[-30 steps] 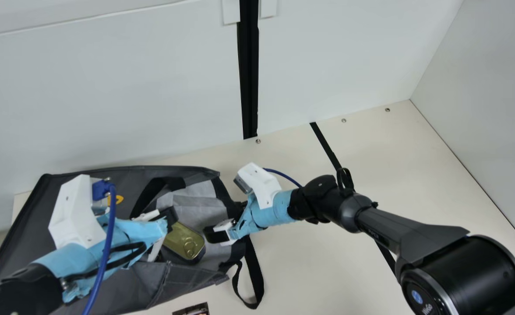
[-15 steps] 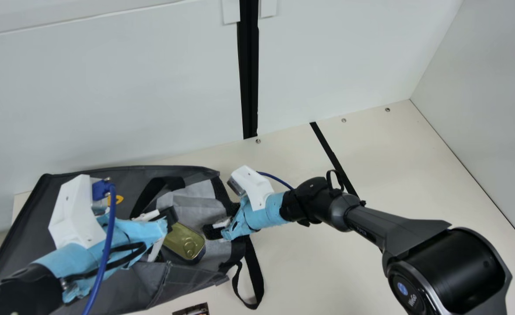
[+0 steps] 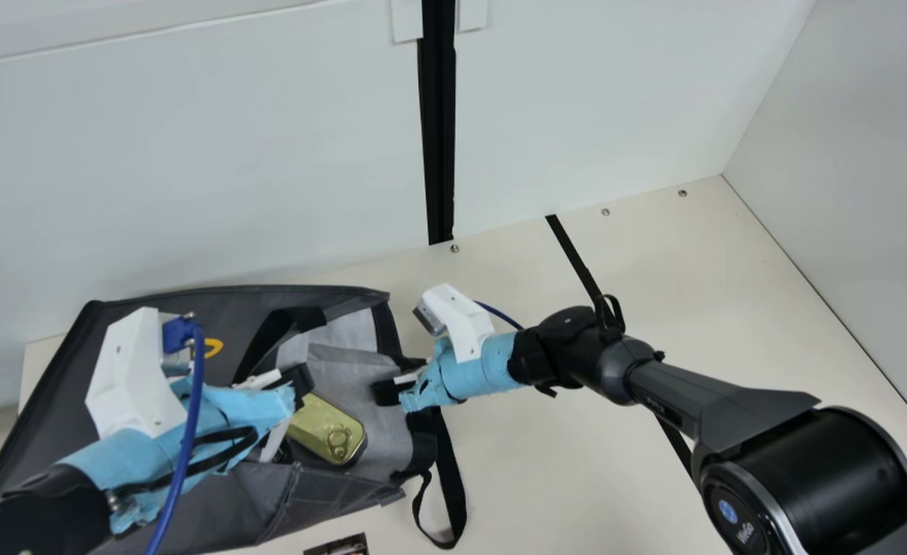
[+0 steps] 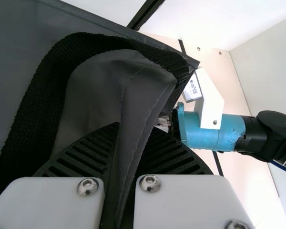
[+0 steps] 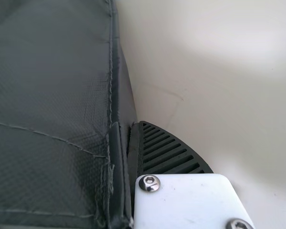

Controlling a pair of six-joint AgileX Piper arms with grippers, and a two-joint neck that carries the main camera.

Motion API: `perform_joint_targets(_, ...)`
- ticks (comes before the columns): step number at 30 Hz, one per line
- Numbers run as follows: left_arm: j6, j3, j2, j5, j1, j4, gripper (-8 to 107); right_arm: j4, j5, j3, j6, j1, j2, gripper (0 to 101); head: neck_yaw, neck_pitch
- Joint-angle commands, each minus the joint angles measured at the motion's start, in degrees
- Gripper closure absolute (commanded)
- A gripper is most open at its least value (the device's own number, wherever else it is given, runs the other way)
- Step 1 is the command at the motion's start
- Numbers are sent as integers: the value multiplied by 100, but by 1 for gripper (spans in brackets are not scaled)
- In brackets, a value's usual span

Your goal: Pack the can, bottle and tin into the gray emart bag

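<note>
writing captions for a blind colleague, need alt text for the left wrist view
The left end effector pinches a fold of the gray bag between black ribbed fingers. A black strap arcs across the bag; beyond it, at the picture's right, is the blue-wrapped right arm.

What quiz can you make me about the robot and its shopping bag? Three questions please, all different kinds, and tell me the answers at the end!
1. Pick one. What colour is the top of the tin?
A) red
B) gold
C) purple

2. True or false? The left tool is pinching some of the bag's dark cloth.

3. Fill in the missing word: In the main view, the tape wrapped around the right arm is light ____.

Key: 1. B; 2. true; 3. blue
</note>
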Motion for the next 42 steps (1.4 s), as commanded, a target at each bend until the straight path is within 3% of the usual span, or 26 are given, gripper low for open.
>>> perform_joint_targets(1, 0, 0, 0, 0, 0, 0, 89, 56, 81, 17, 41, -41, -42, 101, -14, -130)
perform_joint_targets(21, 574, -131, 115, -277, -46, -664, 89, 228, 907, 237, 373, -619, -764, 101, -14, -130)
perform_joint_targets(42, 1090, -537, 218, -353, -21, -1024, 89, 443, 1998, 138, 1094, -1300, -1673, 101, -14, -130)
